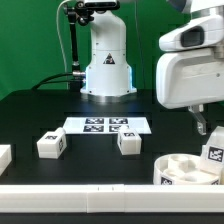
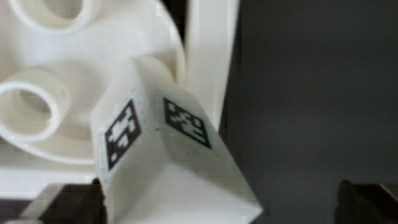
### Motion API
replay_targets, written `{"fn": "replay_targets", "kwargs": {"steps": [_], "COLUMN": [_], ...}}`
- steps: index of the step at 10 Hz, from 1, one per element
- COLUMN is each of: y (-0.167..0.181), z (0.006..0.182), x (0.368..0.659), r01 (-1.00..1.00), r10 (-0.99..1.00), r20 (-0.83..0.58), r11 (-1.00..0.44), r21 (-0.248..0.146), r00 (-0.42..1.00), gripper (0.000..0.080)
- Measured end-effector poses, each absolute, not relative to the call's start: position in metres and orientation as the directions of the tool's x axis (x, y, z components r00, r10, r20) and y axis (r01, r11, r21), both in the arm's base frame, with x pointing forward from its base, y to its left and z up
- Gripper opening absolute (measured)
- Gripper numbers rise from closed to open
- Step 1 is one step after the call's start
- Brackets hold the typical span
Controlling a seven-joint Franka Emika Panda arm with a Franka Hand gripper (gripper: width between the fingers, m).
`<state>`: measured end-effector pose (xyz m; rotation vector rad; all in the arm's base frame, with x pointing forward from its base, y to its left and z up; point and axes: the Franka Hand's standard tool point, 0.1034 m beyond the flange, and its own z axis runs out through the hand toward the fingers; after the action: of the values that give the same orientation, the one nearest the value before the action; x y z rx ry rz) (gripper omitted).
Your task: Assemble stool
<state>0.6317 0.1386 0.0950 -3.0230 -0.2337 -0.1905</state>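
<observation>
One small blocky white tagged leg stands in the round white plastic seat. Two loose legs remain on the black surface. The gripper has its jaws wide, straddling the leg without holding it.

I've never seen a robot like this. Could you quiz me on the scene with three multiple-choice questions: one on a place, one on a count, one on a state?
1. Where in the exterior view does the seat lie?
A. lower right
B. top left
C. centre

2. How many legs stand just in front of the marker board?
A. one
B. two
C. five

3. How is the gripper?
A. shut on a leg
B. shut on nothing
C. open

Answers:
1 A: the seat sits by the exterior view's lower right corner.
2 B: a second leg stands beside the first, and no others are near.
3 C: in the wrist view its fingers stand wide on either side of the leg at the seat, not touching it.
</observation>
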Motion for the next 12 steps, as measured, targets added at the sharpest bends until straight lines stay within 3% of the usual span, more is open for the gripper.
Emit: {"fn": "replay_targets", "kwargs": {"steps": [4, 8, 9, 11, 12], "y": [0.126, 0.118, 0.117, 0.115, 0.115], "z": [0.089, 0.081, 0.081, 0.079, 0.079], "x": [0.631, 0.633, 0.633, 0.633, 0.633], "r01": [0.568, 0.779, 0.764, 0.762, 0.762], "r10": [0.565, 0.781, 0.766, 0.764, 0.764], "r20": [0.133, 0.075, 0.076, 0.073, 0.074], "r11": [-0.823, -0.624, -0.642, -0.645, -0.645], "r21": [0.018, 0.061, 0.058, 0.057, 0.057], "r00": [0.815, 0.620, 0.638, 0.641, 0.641], "gripper": [0.0648, 0.0648, 0.0648, 0.0426, 0.0426]}}
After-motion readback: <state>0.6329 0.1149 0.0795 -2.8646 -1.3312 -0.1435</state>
